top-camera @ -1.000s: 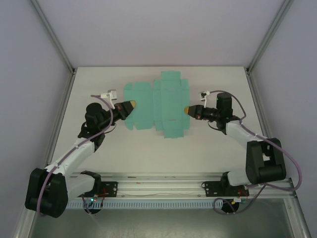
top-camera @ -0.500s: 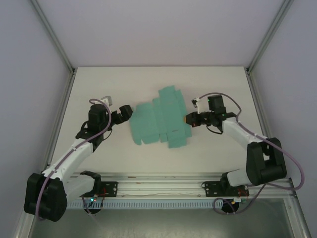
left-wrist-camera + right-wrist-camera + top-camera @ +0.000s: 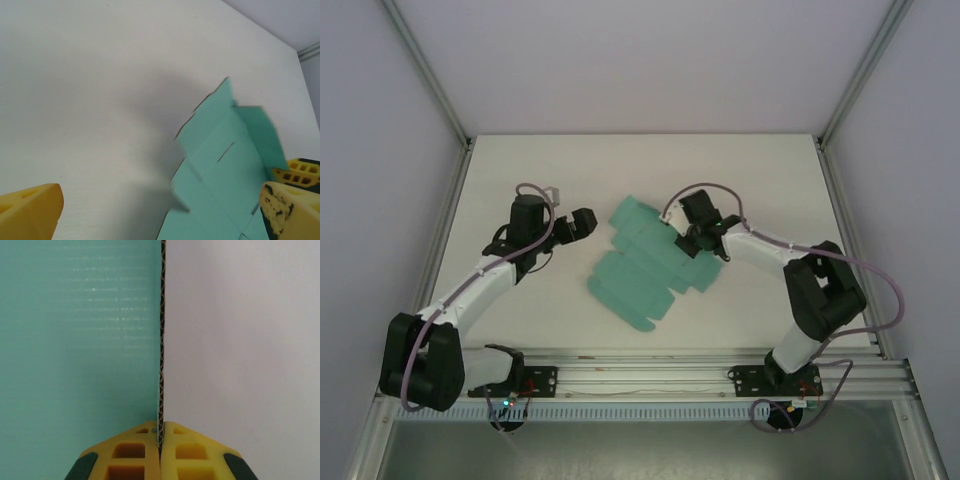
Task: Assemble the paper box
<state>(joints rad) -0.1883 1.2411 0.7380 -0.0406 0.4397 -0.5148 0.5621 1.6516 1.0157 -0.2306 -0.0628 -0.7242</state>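
Paper box [image 3: 645,268], a flat teal die-cut sheet w/ flaps, lay skewed near bench [image 3: 770,180] centre. R fingers [image 3: 135,456] were closed tight on its far-right edge, w/ the card edge seated betw. the two pads. L fingers [image 3: 31,210] stood wide apart just left of the sheet, gripping nothing.

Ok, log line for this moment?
left gripper open, apart from paper box | right gripper shut on its edge | box unfolded
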